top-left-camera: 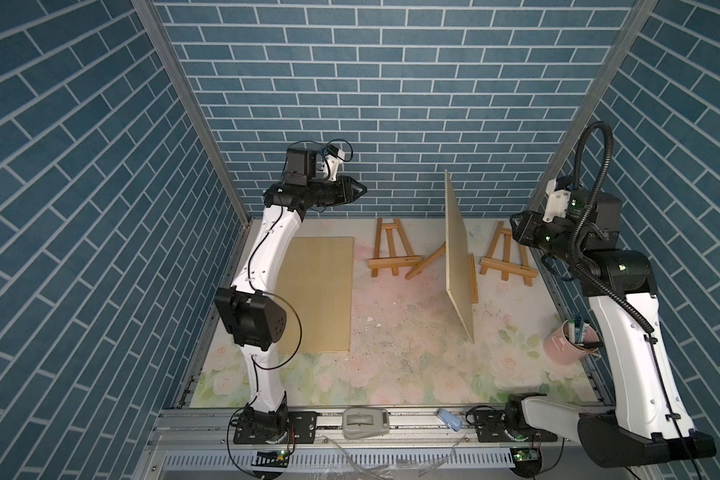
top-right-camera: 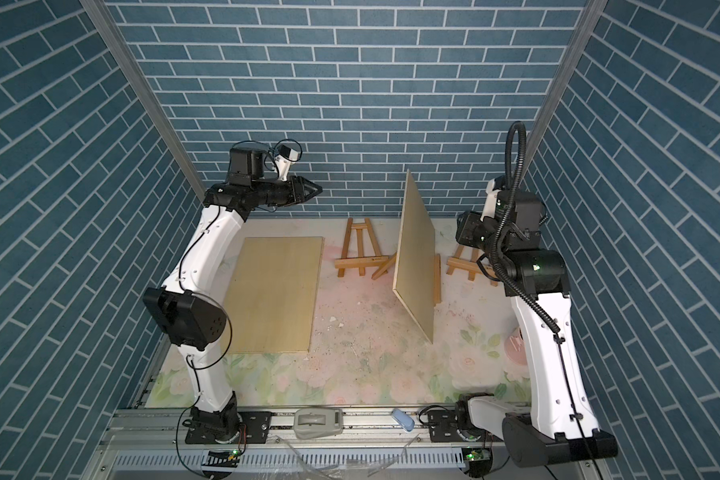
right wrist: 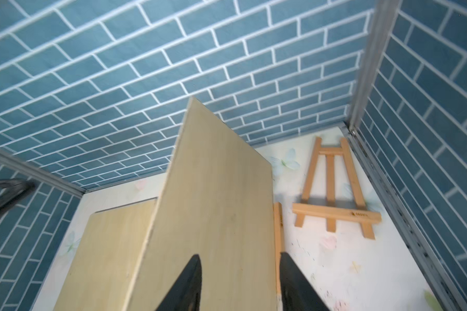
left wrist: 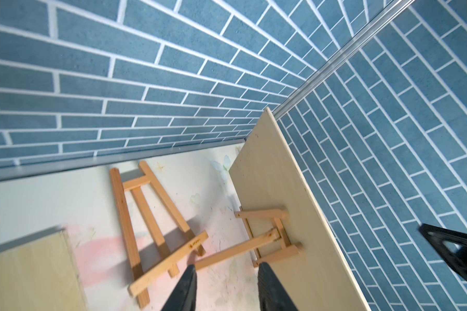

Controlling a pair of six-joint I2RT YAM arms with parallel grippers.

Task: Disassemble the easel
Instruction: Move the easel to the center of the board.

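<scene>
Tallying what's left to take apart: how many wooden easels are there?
3. The middle easel lies flat near the back wall; the far-right easel lies flat; the standing easel props the upright board, partly hidden behind it.

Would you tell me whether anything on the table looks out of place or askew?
One board stands on edge, leaning against a small propped easel, while the other board, the central easel and the rightmost easel lie flat. The propped easel's back leg splays toward the central easel.

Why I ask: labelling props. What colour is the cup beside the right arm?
Pale pink; the cup shows best in a top view.
</scene>
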